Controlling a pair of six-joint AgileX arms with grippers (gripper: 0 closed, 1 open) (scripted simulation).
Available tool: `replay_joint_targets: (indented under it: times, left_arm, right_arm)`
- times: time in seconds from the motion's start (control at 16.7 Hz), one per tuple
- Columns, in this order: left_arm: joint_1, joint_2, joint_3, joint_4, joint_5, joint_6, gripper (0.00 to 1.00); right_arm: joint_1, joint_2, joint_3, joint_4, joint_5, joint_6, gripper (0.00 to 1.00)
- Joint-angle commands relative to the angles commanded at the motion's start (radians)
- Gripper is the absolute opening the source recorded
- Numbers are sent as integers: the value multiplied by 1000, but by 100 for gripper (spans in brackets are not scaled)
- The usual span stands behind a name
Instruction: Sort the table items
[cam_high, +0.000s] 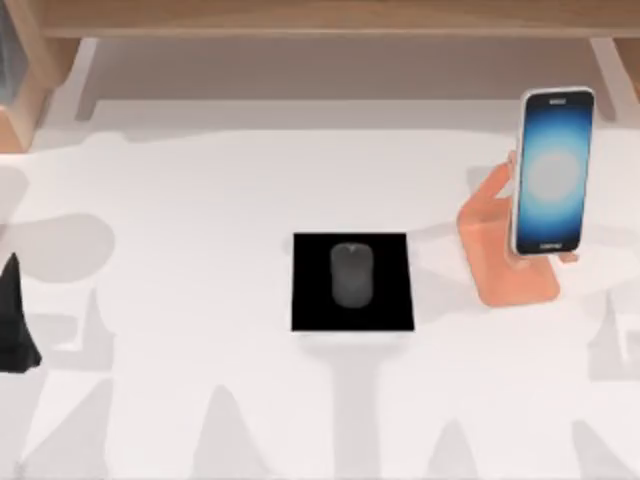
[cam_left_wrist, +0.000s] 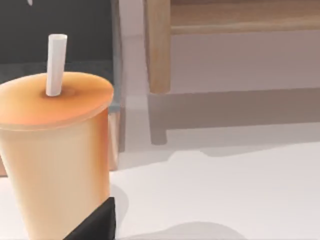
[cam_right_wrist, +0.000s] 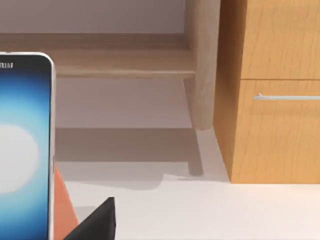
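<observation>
Sorting looks all but finished: the small dark grey oval mouse (cam_high: 351, 273) sits centred on a square black mat (cam_high: 310, 305) mid-table, the slim white-rimmed smartphone (cam_high: 552, 170) stands propped on a salmon-orange stand (cam_high: 492, 262) at the table's right.

The left gripper (cam_high: 14, 322) is parked at the table's left edge, beside an orange lidded cup (cam_left_wrist: 55, 165) with a white straw (cam_left_wrist: 55, 65); whether either arm's jaws are open cannot be told. Judging by this, only retreat remains. The phone's small top lettering is unreadable.

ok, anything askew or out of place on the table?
Nothing stands out. The mouse lies centred on its black pad, and the smartphone stands propped on the orange stand at the table's right. The left wrist view shows an upright orange cup, unspilled.
</observation>
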Motion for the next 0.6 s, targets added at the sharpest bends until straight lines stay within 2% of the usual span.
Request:
replay_joint_targets:
  times: [0.3,0.6]
  left_arm:
    - [135,514,43,407,156,19,100]
    - [215,967,169,709,214,18,100]
  right_arm:
    - [0,0,0,0,0,0,100]
    - [0,0,0,0,0,0,100]
